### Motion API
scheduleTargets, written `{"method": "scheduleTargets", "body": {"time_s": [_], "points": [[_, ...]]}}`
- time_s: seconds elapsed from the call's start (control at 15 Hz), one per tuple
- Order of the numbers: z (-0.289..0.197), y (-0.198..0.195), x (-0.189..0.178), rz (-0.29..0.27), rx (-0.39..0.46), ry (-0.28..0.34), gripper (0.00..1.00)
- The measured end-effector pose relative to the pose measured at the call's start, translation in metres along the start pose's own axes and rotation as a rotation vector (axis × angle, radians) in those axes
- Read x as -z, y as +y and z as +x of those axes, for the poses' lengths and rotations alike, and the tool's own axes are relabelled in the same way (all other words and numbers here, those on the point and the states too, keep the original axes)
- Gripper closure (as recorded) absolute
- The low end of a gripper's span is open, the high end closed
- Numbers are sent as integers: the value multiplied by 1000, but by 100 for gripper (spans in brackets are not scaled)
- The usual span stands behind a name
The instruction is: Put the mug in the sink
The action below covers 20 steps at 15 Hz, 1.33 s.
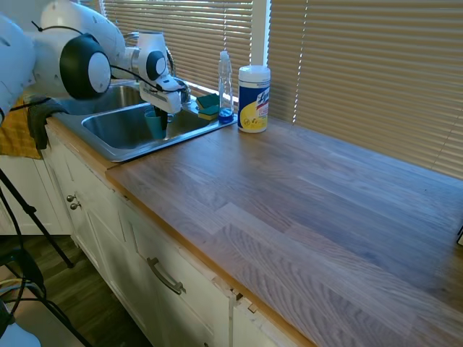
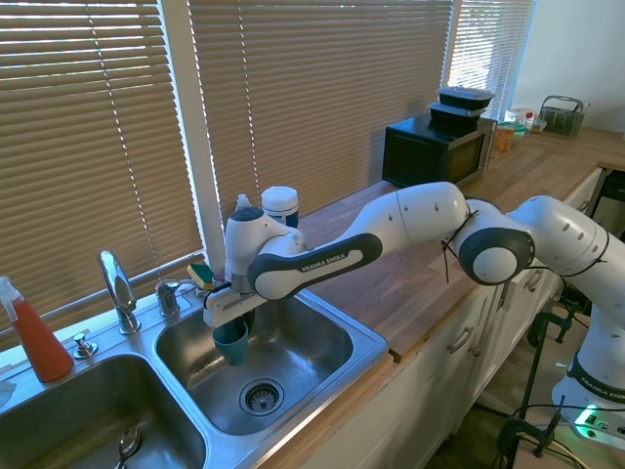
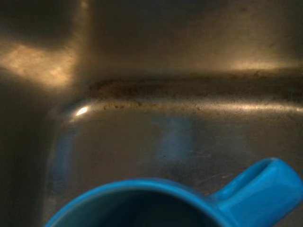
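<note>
Left to right in the second exterior view: a red-filled spray bottle (image 2: 34, 337) stands on the far-left rim of the sink (image 2: 366, 344), beside the chrome faucet (image 2: 117, 288), presumably kept there for washing up. The left basin lies nearer that bottle; the right basin, with its round drain (image 2: 261, 396), lies under the hand. The hand (image 2: 234, 320) reaches down over this right basin and is closed on the rim of the mug (image 2: 231, 343), which hangs upright, mouth up, over the bowl near its far-left wall. The base does not touch the steel floor; it hangs clearly above it. The mug is held upright probably so that it can be set down gently without tipping. In the wrist view the mug's blue rim and handle (image 3: 258, 187) show against the basin's corner. Behind the sink, on the far ledge, lie a green-and-yellow sponge (image 1: 208, 105), a clear bottle (image 1: 226, 83) and a white wipes canister (image 1: 254, 98), the last standing on the wooden counter (image 1: 311, 210), well apart from the mug.
</note>
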<state>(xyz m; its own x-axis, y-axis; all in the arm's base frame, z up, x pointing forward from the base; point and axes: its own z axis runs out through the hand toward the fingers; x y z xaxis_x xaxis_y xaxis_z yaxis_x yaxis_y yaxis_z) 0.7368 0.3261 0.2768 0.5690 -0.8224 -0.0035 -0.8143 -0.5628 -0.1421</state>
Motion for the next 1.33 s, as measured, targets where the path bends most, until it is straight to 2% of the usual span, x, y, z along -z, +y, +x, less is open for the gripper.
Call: {"method": "scheduleTargets", "body": {"time_s": [0.4, 0.47, 1.33], "points": [[6, 1, -50, -62, -17, -24, 100], [6, 1, -55, -67, -17, -26, 0], [6, -4, -46, -40, -22, -32, 0]]}}
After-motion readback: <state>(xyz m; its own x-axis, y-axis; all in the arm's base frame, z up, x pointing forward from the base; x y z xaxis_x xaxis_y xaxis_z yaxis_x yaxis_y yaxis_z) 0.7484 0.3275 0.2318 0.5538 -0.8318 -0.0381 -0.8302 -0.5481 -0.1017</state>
